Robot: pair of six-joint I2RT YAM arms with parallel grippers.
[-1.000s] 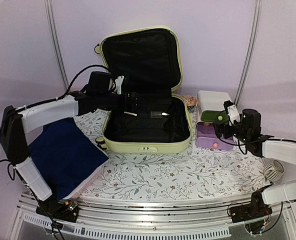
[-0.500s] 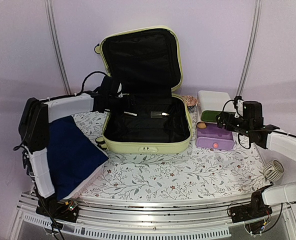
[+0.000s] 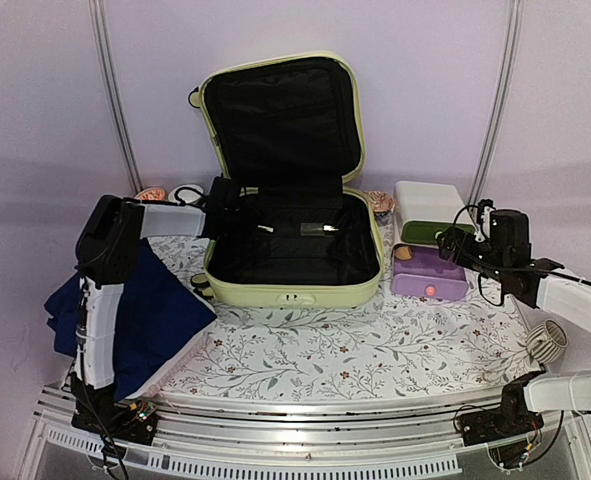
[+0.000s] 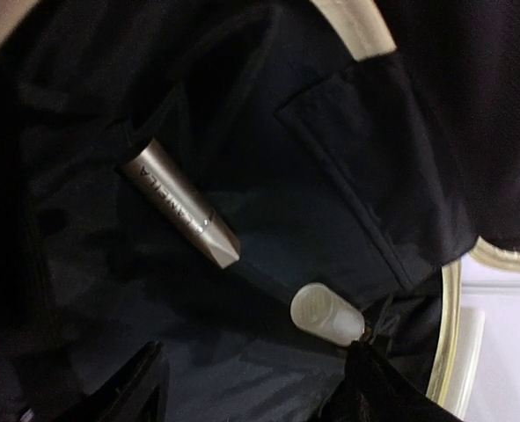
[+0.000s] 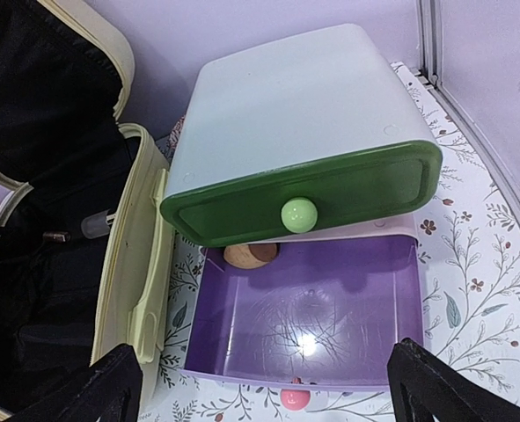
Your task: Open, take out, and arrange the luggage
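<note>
Black lining fills the view under my left tool, whose fingers stand apart with nothing between them, at the left edge of the suitcase and pointing into its lower half. Just ahead of it on the lining lie a silver tube and a clear cap, near each other; whether they touch I cannot tell. My right tool is spread wide and empty over the purple drawer, which is pulled out of the white box below the green drawer.

The suitcase sits mid-desk, lid upright against the back wall. I judge its shell stiff, smooth and slippery, and far too broad for my fingers to span; the raised rim of the lower half or the lid's edge looks like the only place to pinch it. Its lining is soft and will bunch. The tube looks light and round, likely to roll, so I would take it across the middle.

Count: one suitcase, one tube, one cap, one box with two drawers, one brown wooden piece in the purple drawer, one blue cloth on the desk to the left
</note>
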